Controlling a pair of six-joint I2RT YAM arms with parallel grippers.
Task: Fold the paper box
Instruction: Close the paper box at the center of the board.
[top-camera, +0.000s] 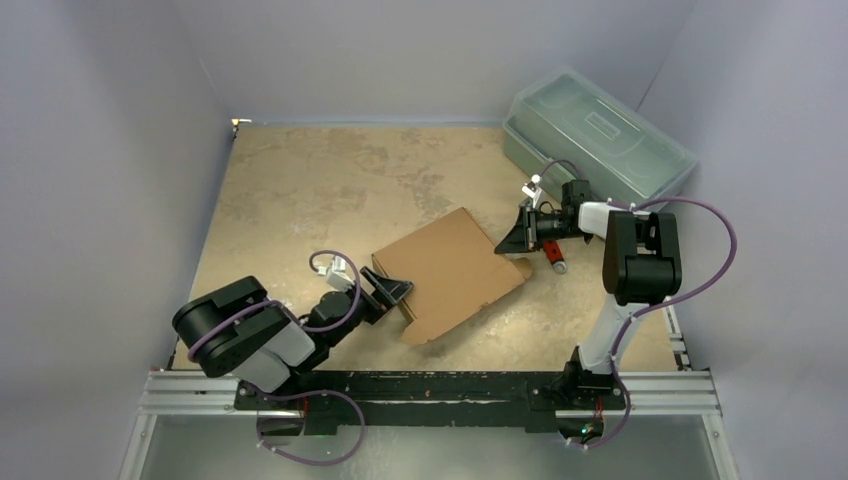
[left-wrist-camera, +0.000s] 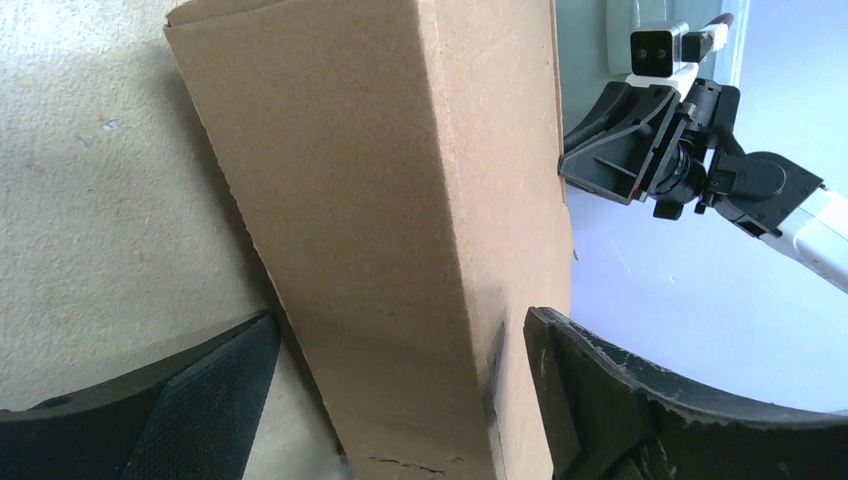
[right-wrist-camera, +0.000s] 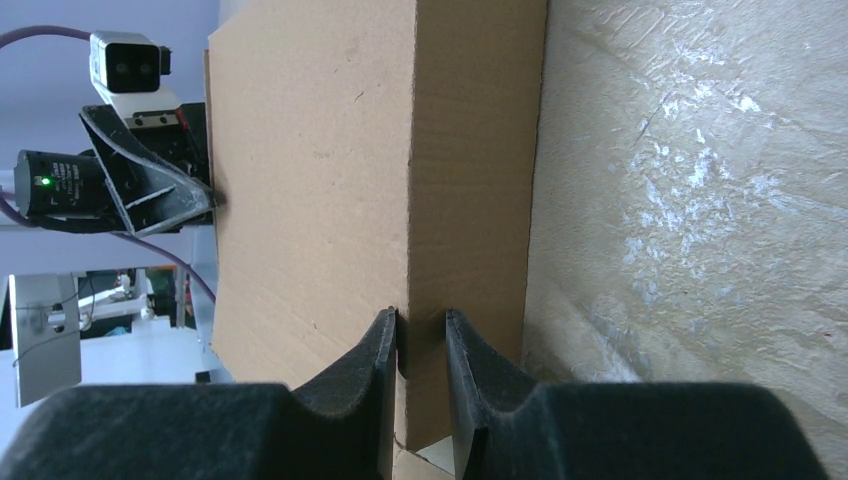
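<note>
The paper box (top-camera: 450, 270) is plain brown cardboard, folded into a shallow closed shape, and lies askew in the middle of the table. My left gripper (top-camera: 395, 292) is at its near-left end. In the left wrist view the gripper (left-wrist-camera: 402, 318) is open, with its jaws wide on either side of the box's side wall (left-wrist-camera: 390, 220) and not pressing it. My right gripper (top-camera: 512, 240) is at the box's far-right corner. In the right wrist view the gripper (right-wrist-camera: 420, 330) has its jaws close together on the box's corner fold (right-wrist-camera: 420, 200). A small flap (top-camera: 520, 268) sticks out beside it.
A translucent grey-green plastic toolbox (top-camera: 597, 135) stands at the back right, just behind the right gripper. A small red and white object (top-camera: 555, 258) lies on the table beside the right arm. Pale walls close in the table on the left, back and right.
</note>
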